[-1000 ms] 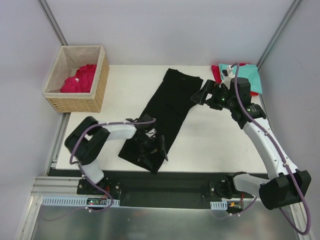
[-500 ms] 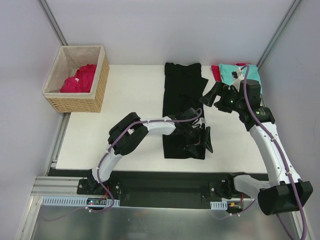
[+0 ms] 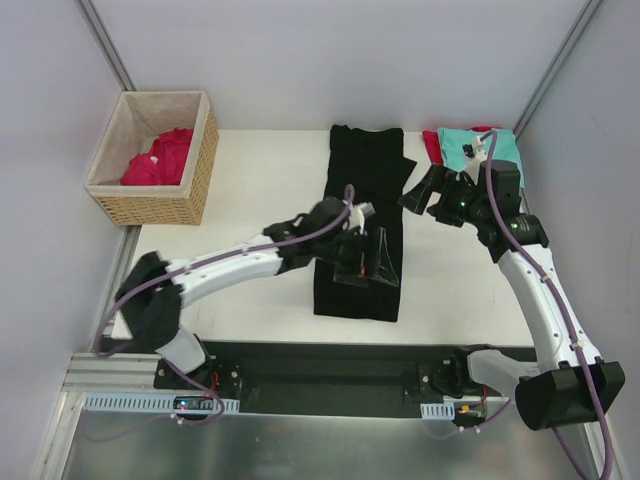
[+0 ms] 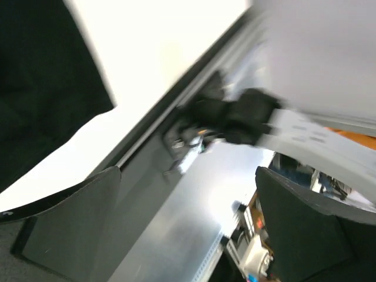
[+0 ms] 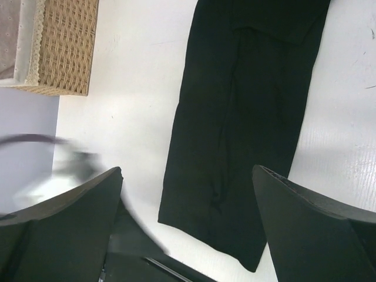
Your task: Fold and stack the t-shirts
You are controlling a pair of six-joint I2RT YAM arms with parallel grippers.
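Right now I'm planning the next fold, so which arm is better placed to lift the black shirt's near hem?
Left, probably. The left gripper hangs open over the near half of the black shirt, close to that hem; the right gripper sits open beside its far half.

White counter [image 3: 260, 180] is sitting within plain pale walls [image 3: 330, 60]; metal struts [image 3: 107, 45] are running up both rear corners; black rail [image 3: 330, 365] is edging the near side; even light is falling throughout.

Matt black cloth shirt [image 3: 365, 165], faintly creased, rough woven wicker basket [image 3: 203, 172] with beige cloth lining [image 3: 128, 128], smooth matt white table [image 3: 260, 190], glossy white plastic on right arm [image 3: 540, 300]
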